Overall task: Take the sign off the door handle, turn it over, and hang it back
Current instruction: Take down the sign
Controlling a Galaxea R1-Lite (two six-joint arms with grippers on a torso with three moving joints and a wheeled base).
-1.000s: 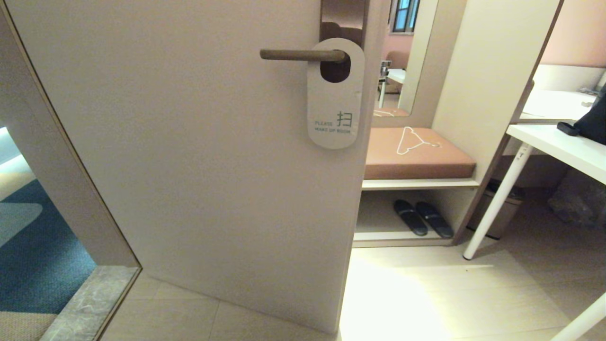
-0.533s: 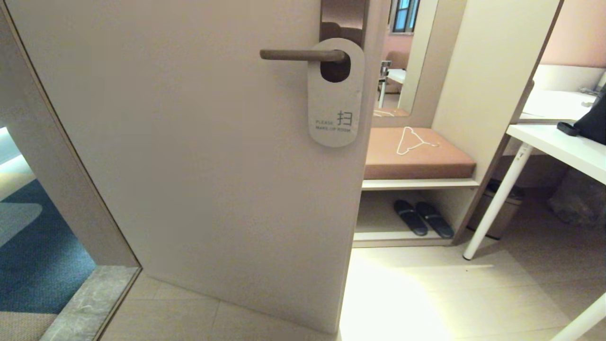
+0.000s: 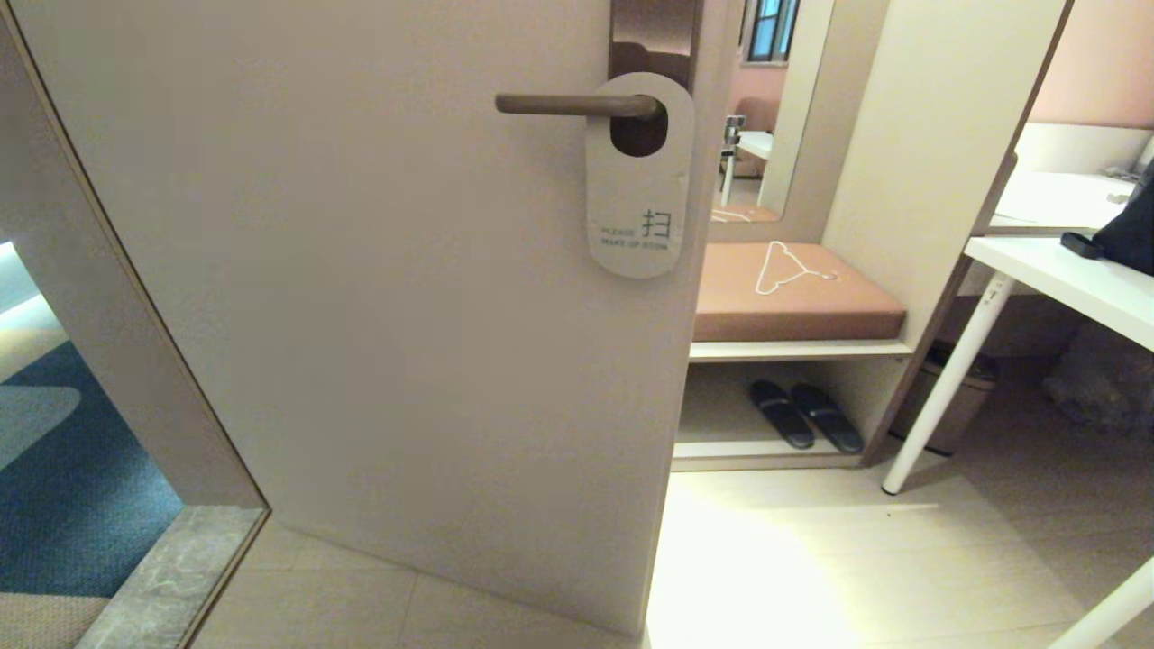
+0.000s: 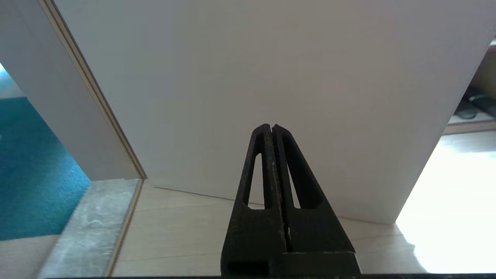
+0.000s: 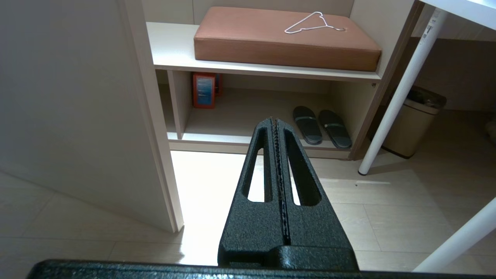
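Far left, door frame [image 3: 135,297] slants down to a marble threshold [image 3: 171,577]; blue carpet [image 3: 72,505] shows beyond it, cut off by the picture's edge; door [image 3: 388,315] stands ajar, its free vertical edge running down right of centre to bare tiled floor [image 3: 811,559]

Door handle [image 3: 577,105] lies level, free tip pointing left, clear door face around it; its root shows through the sign's hole; backplate [image 3: 654,36] cut off at the top

Sign hangs on the handle by its large hole, white side out, lettering "PLEASE MAKE UP ROOM" small and faint; it hangs near upright, just beside the door's free edge, lower end loose against the door face

Left claw [image 4: 272,128] is fully closed, tips pressed together, gripping nothing; low, facing the bare lower door, apart from it; not seen from the head camera

Right claw [image 5: 275,120] is likewise closed tight and empty; low, past the door's edge, pointing toward the shelf unit; open floor ahead of it

Right of door: cushion [image 3: 793,293] with a white hanger [image 3: 784,266] on it; slippers [image 3: 807,415] on the shelf below; bin [image 3: 947,397] partly hidden behind a white desk [image 3: 1073,279] leg; dark object on the desk cut off at the right edge, not identifiable
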